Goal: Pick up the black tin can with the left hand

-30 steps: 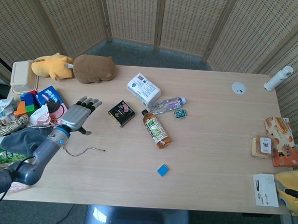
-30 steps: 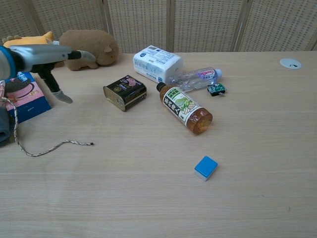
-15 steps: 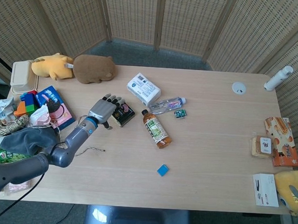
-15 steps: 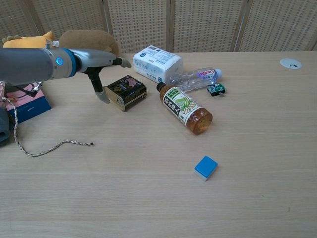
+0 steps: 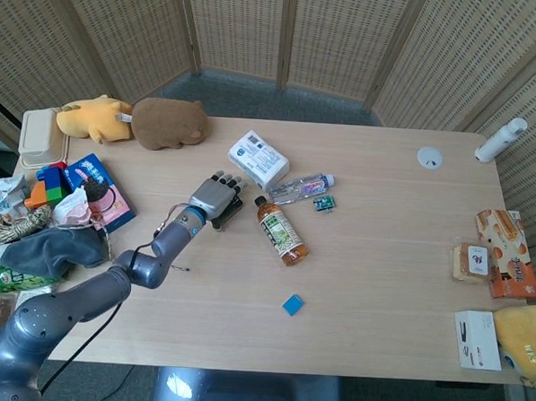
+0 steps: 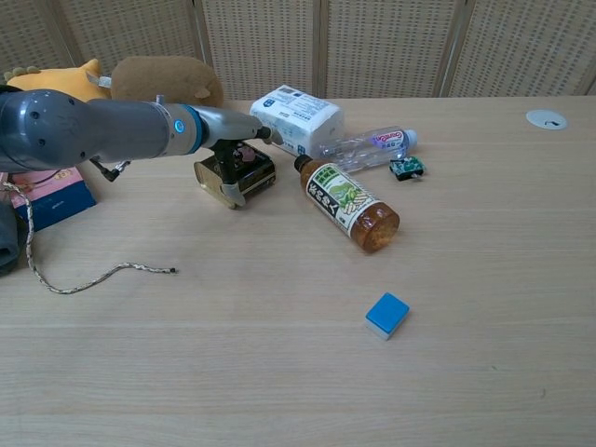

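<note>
left hand (image 5: 215,198) over black tin can (image 6: 244,177), tea bottle (image 6: 352,206) beside

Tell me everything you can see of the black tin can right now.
The black tin can is a low, squarish tin with rounded corners, a gold rim and a pink-printed lid. It rests flat on the table, left of the tea bottle. The left hand is over it, thumb down its near-left side; a closed grip isn't visible yet.

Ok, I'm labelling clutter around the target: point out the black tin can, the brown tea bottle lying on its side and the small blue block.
black tin can (image 6: 250,177), chest view, right front face.
brown tea bottle (image 6: 348,203), chest view, green label.
blue block (image 6: 386,314), chest view, top face.
</note>
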{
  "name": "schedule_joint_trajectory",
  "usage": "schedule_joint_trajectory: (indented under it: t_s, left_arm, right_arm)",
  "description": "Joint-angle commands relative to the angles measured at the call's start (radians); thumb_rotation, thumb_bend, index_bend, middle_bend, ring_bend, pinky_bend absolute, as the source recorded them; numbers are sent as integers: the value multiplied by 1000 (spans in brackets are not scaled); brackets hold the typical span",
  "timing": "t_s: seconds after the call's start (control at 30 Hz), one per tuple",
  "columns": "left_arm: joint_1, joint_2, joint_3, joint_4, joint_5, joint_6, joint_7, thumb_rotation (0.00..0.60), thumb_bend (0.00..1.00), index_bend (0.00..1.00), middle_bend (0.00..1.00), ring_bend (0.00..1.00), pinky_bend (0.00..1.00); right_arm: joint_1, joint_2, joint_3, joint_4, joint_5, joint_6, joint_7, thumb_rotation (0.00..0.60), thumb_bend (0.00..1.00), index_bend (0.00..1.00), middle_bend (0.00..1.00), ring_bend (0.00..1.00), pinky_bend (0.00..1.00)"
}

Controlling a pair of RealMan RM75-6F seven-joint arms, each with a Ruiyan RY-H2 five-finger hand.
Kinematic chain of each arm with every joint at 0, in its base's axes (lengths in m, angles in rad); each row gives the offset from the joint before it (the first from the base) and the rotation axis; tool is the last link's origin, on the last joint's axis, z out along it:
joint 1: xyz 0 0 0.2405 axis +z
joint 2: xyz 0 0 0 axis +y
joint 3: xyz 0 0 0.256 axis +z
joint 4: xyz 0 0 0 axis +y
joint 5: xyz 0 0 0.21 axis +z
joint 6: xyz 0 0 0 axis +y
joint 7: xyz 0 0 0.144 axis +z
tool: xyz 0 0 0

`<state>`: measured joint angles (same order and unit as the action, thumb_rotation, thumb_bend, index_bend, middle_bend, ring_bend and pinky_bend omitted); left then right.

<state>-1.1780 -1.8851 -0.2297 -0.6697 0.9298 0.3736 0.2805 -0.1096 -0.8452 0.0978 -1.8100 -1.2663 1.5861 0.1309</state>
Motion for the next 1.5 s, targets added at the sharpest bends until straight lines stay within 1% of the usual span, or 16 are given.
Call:
schedule_joint_trajectory:
  t_s: [0.03, 0.3, 0.53, 0.97, 1.03, 1.13, 1.17, 1.33, 1.4, 1.5]
  left_arm:
    - [-19, -25, 6, 44, 9, -22, -13, 600, 0, 0, 0, 0, 0]
    - [-23, -37, 10, 100, 23, -50, -49, 600, 0, 0, 0, 0, 0]
    - [-8, -21, 28, 97, 48, -63, -70, 600, 0, 0, 0, 0, 0]
    - [7, -20, 33, 96, 64, -48, -98, 600, 0, 0, 0, 0, 0]
    - [9, -24, 34, 99, 62, -48, -99, 600, 0, 0, 0, 15, 0]
    - [10, -28, 31, 100, 58, -43, -100, 600, 0, 0, 1, 113, 0]
    - [10, -28, 29, 99, 57, -40, -101, 600, 0, 0, 17, 171, 0]
    - [14, -20, 20, 77, 52, -22, -103, 600, 0, 0, 152, 428, 1]
    - [16, -13, 17, 64, 48, -20, -104, 600, 0, 11, 187, 486, 19]
    - [22, -1, 14, 41, 38, -15, -106, 600, 0, 35, 223, 530, 66]
  right_arm:
    - [-6, 2, 1, 0, 3, 5, 1, 600, 16, 0, 0, 0, 0]
    - [-18, 4, 2, -10, 2, 14, -6, 600, 16, 0, 0, 0, 0]
    - [-19, 1, 4, -14, -3, 11, -14, 600, 17, 0, 0, 0, 0]
    - [-25, 0, 7, -15, -7, 10, -13, 600, 16, 0, 0, 0, 0]
    - [-27, 0, 8, -13, -7, 11, -11, 600, 16, 0, 0, 0, 0]
    - [-30, 0, 9, -10, -6, 12, -7, 600, 15, 0, 0, 0, 0]
    - [-31, 0, 9, -9, -6, 12, -5, 600, 15, 0, 0, 0, 0]
    - [-33, -3, 11, -2, -4, 10, 3, 600, 16, 0, 0, 0, 0]
    - [-32, -4, 12, 1, -5, 9, 4, 600, 16, 0, 0, 0, 0]
    - [-32, -5, 14, 5, -7, 8, 8, 600, 16, 0, 0, 0, 0]
